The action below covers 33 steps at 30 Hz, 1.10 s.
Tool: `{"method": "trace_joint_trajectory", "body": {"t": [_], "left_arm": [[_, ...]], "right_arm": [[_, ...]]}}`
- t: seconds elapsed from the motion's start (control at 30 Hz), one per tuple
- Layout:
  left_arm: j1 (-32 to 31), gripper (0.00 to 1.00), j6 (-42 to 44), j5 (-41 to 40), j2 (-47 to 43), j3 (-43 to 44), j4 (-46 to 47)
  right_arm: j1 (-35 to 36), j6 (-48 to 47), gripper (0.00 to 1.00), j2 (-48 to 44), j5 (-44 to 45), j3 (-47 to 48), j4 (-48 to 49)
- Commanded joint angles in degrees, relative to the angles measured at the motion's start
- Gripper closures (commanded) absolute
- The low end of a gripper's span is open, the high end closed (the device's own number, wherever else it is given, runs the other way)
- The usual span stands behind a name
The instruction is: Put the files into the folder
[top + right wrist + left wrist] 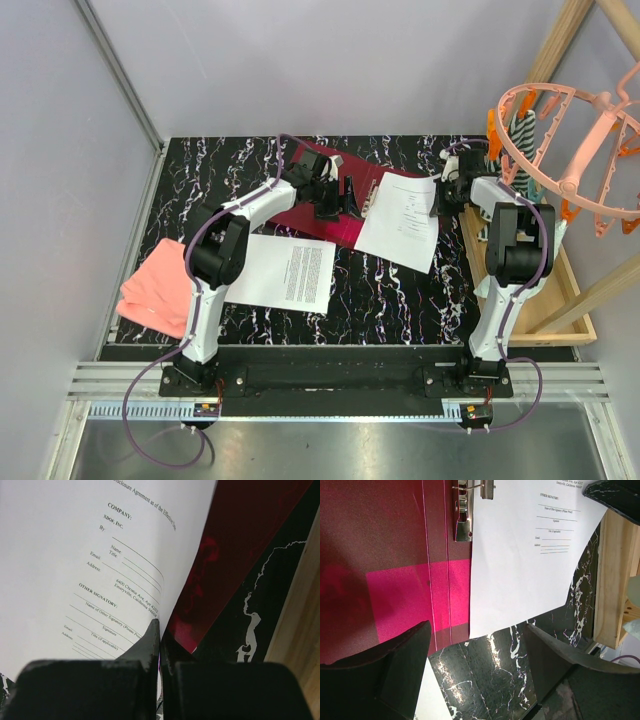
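Observation:
The dark red folder (318, 217) lies open at the back middle of the table, with a metal clip (462, 510) at its spine. One white printed sheet (400, 222) lies tilted over the folder's right half. My right gripper (441, 196) is shut on that sheet's right edge, and its fingertips pinch the paper (75, 555) above the red folder (240, 545). A second sheet (285, 272) lies flat on the table in front of the folder. My left gripper (335, 197) hovers open and empty over the folder (395, 555) and the sheet's near corner (520, 570).
A folded pink cloth (155, 285) lies at the left edge of the table. A wooden crate (560, 290) with clips stands along the right edge, under a peach round hanger (570, 150). Grey walls close off the back and the left.

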Motion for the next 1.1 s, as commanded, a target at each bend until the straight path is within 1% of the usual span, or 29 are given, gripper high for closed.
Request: {"method": "trace_joint_trajectory", "body": {"t": [0.0, 0.73, 0.8, 0.87, 1.0, 1.07], "left_arm": [[0.09, 0.23, 0.95, 0.99, -1.08, 2.65, 1.16], [0.18, 0.23, 1.12, 1.08, -1.17, 2.73, 1.07], [0.09, 0.23, 1.04, 1.08, -1.17, 2.82, 1.07], [0.18, 0.23, 1.03, 1.08, -1.26, 2.73, 1.16], [0.09, 0.23, 0.95, 1.08, -1.26, 2.82, 1.07], [0.09, 0.23, 0.95, 1.08, -1.35, 2.82, 1.07]], "right_arm": [[0.04, 0.00, 1.00, 0.78, -2.01, 2.91, 1.52], [-0.05, -0.44, 1.00, 3.15, -2.89, 5.19, 1.96], [-0.05, -0.36, 0.98, 3.33, -3.06, 5.19, 2.05], [-0.05, -0.09, 0.93, 3.33, -3.06, 5.28, 2.31], [0.13, 0.00, 0.88, 3.33, -2.45, 5.37, 2.49], [0.13, 0.43, 0.82, 3.33, -2.01, 5.46, 2.40]]}}
